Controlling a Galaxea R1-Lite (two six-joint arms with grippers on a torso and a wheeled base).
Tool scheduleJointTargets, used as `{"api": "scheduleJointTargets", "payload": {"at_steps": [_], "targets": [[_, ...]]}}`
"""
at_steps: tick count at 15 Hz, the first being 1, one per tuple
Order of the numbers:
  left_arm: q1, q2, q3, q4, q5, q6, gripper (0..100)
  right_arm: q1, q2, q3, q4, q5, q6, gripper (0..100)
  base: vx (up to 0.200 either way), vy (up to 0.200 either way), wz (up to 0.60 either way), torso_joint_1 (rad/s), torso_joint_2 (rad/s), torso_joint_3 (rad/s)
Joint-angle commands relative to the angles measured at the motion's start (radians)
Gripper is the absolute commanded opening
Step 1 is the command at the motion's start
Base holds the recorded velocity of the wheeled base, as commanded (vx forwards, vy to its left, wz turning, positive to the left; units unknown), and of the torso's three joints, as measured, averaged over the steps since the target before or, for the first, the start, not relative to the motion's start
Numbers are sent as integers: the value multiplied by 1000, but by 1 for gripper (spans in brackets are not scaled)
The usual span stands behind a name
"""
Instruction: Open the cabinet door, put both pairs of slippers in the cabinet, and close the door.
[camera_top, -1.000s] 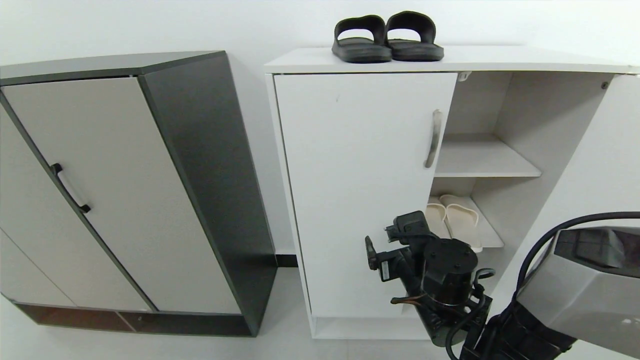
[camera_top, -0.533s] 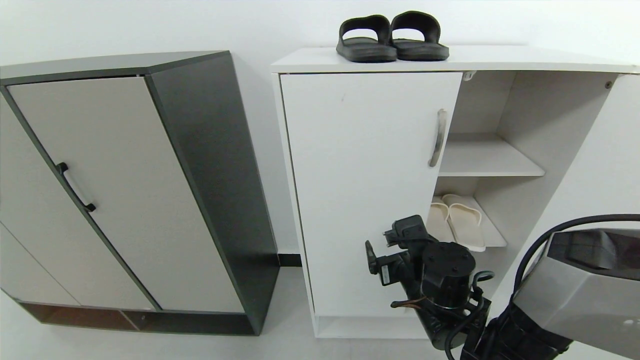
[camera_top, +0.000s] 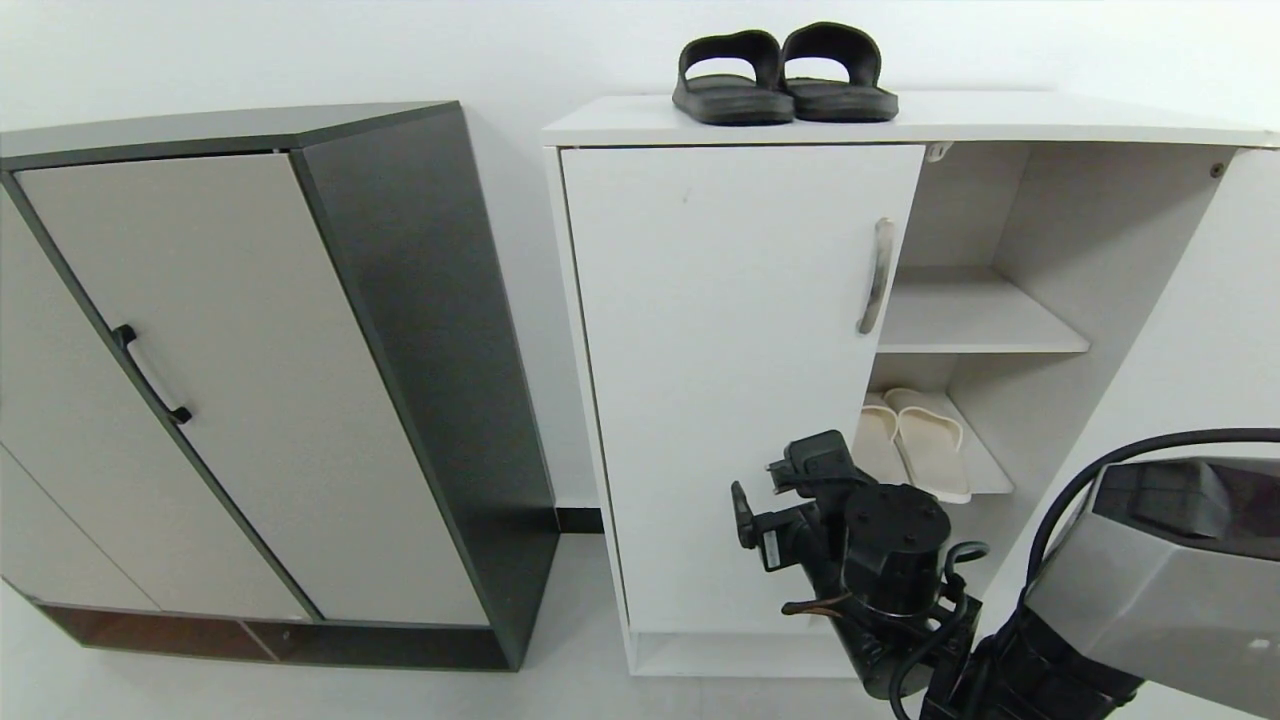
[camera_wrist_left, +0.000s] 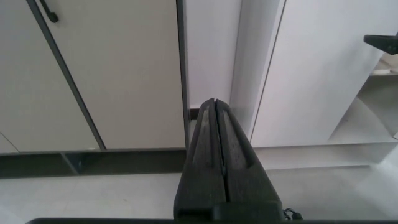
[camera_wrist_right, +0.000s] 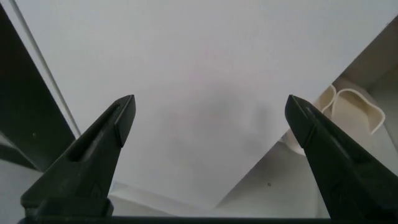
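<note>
Right gripper (camera_wrist_right: 210, 106) spread wide, empty, close to the shut cabinet door (camera_top: 730, 380); cream slippers (camera_top: 915, 440) just to its right. Left gripper (camera_wrist_left: 214, 107) pressed together, empty.

A: Location type?
B: Home entryway or similar. Evidence: white cabinet (camera_top: 740, 400) and grey cabinet (camera_top: 250, 380) against a plain wall (camera_top: 300, 50); black slippers (camera_top: 785, 75) on top, cream slippers (camera_top: 915, 440) on a shelf (camera_top: 988, 472).

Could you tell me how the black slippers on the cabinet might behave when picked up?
The black slippers look like moulded rubber or foam, so probably light and squashy. Their arched straps stand unaided, suggesting some stiffness. Flat soles on the cabinet top should slide, not roll.
</note>
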Motion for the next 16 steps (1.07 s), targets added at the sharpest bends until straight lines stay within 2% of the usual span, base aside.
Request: {"api": "scheduleJointTargets", "payload": {"at_steps": [1,4,8,16], "targets": [[0,2,0,-1,0,0,0,1,3,-1,-1,0,-3,100,0,0,0,2,-129,-110],[0,2,0,-1,0,0,0,1,3,1,-1,0,-3,100,0,0,0,15,-189,-310],[0,2,0,-1,0,0,0,1,3,1,-1,0,-3,100,0,0,0,51,-511,-361],[0,2,0,1,0,0,0,1,3,1,-1,0,-3,100,0,0,0,138,-471,-333]]}}
